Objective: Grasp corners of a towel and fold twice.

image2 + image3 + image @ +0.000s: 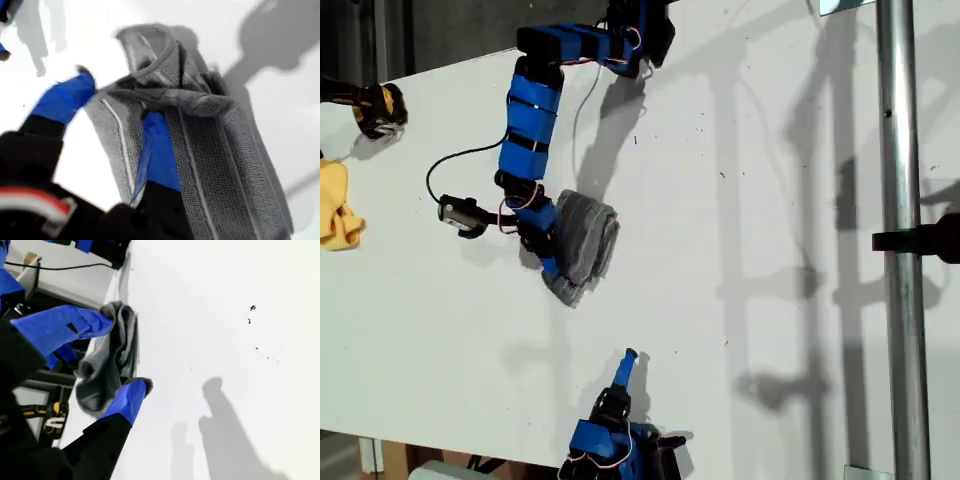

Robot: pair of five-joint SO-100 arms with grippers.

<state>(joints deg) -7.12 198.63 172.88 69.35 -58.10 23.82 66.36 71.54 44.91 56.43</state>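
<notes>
The towel (588, 240), grey with fine stripes, lies folded into a small thick bundle left of the table's middle in the exterior view. The arm reaching down from that view's top has my first gripper (558, 265) at the bundle's left side. Up close, my first gripper (120, 102) is open: one blue finger (160, 155) sits under a fold of the towel (215, 150), the other outside it. My second gripper (127, 350) has bunched grey towel cloth (107, 365) pressed between its fingertips. An arm (620, 405) at the exterior view's bottom edge shows no cloth from above. The corners are hidden in the folds.
A yellow cloth (338, 215) and a yellow-black tool (380, 108) lie at the exterior view's left. A metal pole (898, 240) crosses that view's right side. A small camera on a cable (460, 212) juts out beside the upper arm. White table (225, 340) fills the second wrist view.
</notes>
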